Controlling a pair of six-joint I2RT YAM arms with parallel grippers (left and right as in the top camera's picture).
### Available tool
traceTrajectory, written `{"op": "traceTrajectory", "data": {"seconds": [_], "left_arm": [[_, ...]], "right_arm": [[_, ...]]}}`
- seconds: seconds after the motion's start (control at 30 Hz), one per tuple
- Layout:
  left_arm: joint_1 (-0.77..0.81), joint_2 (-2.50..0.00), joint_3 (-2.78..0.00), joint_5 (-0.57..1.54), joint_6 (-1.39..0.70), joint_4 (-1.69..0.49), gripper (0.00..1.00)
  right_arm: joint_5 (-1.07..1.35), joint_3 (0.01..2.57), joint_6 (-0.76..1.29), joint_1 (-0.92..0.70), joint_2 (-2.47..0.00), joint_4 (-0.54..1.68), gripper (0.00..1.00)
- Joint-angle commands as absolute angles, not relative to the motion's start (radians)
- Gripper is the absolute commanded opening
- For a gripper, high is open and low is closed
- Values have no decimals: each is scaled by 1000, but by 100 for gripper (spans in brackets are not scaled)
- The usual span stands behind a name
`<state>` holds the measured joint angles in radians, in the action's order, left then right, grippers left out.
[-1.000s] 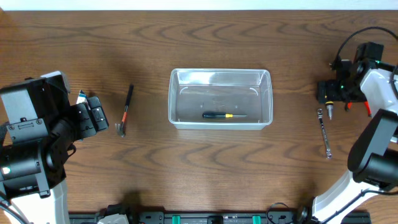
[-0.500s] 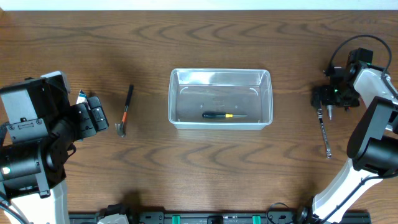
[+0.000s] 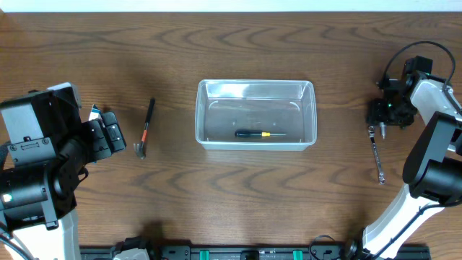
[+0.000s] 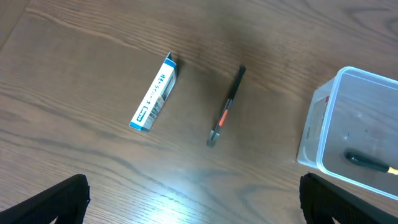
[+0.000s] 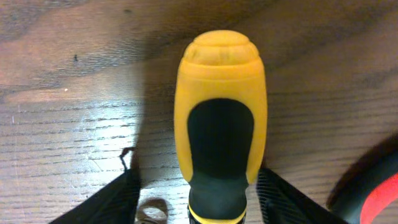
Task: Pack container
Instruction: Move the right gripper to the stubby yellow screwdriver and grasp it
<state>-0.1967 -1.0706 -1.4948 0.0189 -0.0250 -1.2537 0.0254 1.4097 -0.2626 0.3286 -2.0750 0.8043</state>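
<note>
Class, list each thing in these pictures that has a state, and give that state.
Container: open, no lid.
Small screwdriver: lying in the container.
Hammer: lying on the table.
Wrench: lying on the table.
Box: lying flat.
Yellow handle: lying on the table.
Left tool: open, empty.
Right tool: open, astride the yellow handle.

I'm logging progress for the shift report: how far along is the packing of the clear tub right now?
Done: one black-and-yellow screwdriver lies in the container. In hand: the right claw straddles a yellow-handled tool, not visibly clamped. To go: the hammer-like tool, the wrench and perhaps the blue-and-white box lie outside it.
</note>
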Motion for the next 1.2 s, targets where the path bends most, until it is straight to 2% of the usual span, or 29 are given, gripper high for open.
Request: {"op": "traceTrajectory", "data": {"seconds": [0.0, 0.23, 0.53, 0.63, 0.8, 1.0, 1.17], "left_arm": [[-205, -1070, -1505, 15, -12, -1257, 98], [-205, -1070, -1505, 15, -12, -1257, 98], [-205, -1070, -1505, 14, -11, -1257, 98], [-205, -1070, -1505, 14, -11, -1256, 98], [-205, -1070, -1505, 14, -11, -1256, 98], [-205, -1070, -1505, 14, -10, -1256, 98], [-205, -1070, -1505, 14, 4, -1256, 98]], "right_arm": [[26, 1404, -239, 320, -2121, 815, 56], [27, 1404, -239, 320, -2121, 820, 38], [27, 1404, -239, 320, -2121, 821, 30], [27, 1404, -239, 320, -2121, 819, 16], [27, 1405, -239, 319, -2121, 820, 2], [43, 1457, -218, 298, -2088, 861, 1], [50, 1633, -238, 241, -1979, 979, 1]]}}
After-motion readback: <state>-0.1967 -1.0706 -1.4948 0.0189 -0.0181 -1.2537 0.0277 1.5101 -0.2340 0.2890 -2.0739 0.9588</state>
